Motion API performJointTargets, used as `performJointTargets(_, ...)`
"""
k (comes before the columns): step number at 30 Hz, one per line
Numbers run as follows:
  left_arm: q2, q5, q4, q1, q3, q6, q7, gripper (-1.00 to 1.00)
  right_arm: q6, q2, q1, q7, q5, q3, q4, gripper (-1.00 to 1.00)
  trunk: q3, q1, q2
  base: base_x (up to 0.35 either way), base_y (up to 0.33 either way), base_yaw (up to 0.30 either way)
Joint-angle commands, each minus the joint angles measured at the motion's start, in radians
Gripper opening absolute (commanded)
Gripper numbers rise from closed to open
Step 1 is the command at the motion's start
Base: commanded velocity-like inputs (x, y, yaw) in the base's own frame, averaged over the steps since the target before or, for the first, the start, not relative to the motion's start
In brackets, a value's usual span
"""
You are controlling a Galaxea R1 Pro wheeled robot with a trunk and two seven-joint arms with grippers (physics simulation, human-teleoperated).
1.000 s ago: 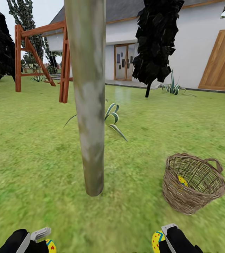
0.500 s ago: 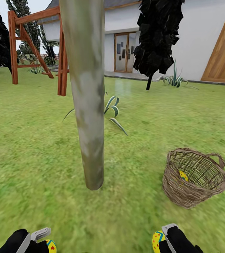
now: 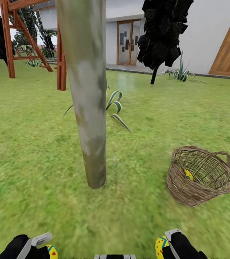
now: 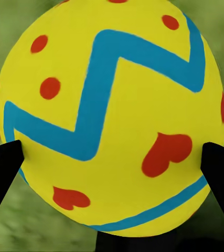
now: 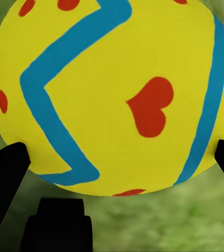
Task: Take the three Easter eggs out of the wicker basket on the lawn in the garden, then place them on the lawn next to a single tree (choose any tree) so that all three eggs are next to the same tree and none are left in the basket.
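- Standing near centre on the lawn (image 3: 28, 151): tree (image 3: 88, 108), slim pale grey-green mottled trunk, base meeting the grass just ahead of the robot
- Wicker basket (image 3: 200, 176): brown open weave, loop handle at its far right rim, on the grass to the right of the trunk, apart from it
- Third egg (image 3: 188, 175): yellow, lying inside the basket, seen through the weave
- Left gripper (image 3: 45, 244): near left edge, fingers (image 4: 1, 168) pressed against either side of the left egg (image 4: 109, 113), yellow with blue zigzag and red hearts
- Right gripper (image 3: 165, 242): near right, clamped on the right egg (image 5: 112, 94) of the same pattern
- Far side: wooden swing frame (image 3: 32, 39) at left, black conifer (image 3: 163, 32) and white house (image 3: 205, 39) at right
- Striped-leaf plant (image 3: 115, 109): just behind the trunk
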Motion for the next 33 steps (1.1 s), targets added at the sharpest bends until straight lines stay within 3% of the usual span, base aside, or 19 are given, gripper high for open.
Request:
performJointTargets(1,0.000,-0.003,-0.001,0.000,0.003,0.005,-0.005,-1.00,0.006,-0.002,0.000,0.000,0.006,0.005,-0.001,-1.00,-0.005,0.000,-0.001,0.000,0.000,0.000)
performJointTargets(8,0.000,-0.002,-0.001,0.000,0.003,0.004,-0.005,-1.00,0.006,-0.002,0.000,0.000,0.006,0.004,-0.001,-1.00,-0.032,0.003,-0.002,0.000,0.000,0.000)
performJointTargets(13,0.000,0.001,-0.007,0.000,0.004,-0.004,-0.013,-1.00,0.006,-0.002,-0.001,0.000,0.006,0.004,-0.002,-1.00,-0.032,0.003,-0.002,0.013,0.000,0.000)
performJointTargets(17,0.002,-0.001,-0.010,0.000,0.003,-0.006,-0.064,-1.00,0.006,-0.002,0.000,0.000,0.006,0.005,-0.001,-1.00,-0.032,0.003,-0.002,0.280,0.000,0.000)
performJointTargets(23,0.001,-0.001,-0.005,0.000,0.004,-0.005,-0.066,-1.00,0.006,-0.002,0.000,0.000,0.006,0.004,-0.001,-1.00,-0.032,0.003,-0.002,0.297,0.000,0.000)
performJointTargets(33,0.001,-0.004,-0.004,0.000,0.005,-0.003,-0.057,-1.00,0.006,-0.001,0.000,0.000,0.006,0.004,-0.001,-1.00,-0.036,0.004,-0.003,0.040,0.000,0.000)
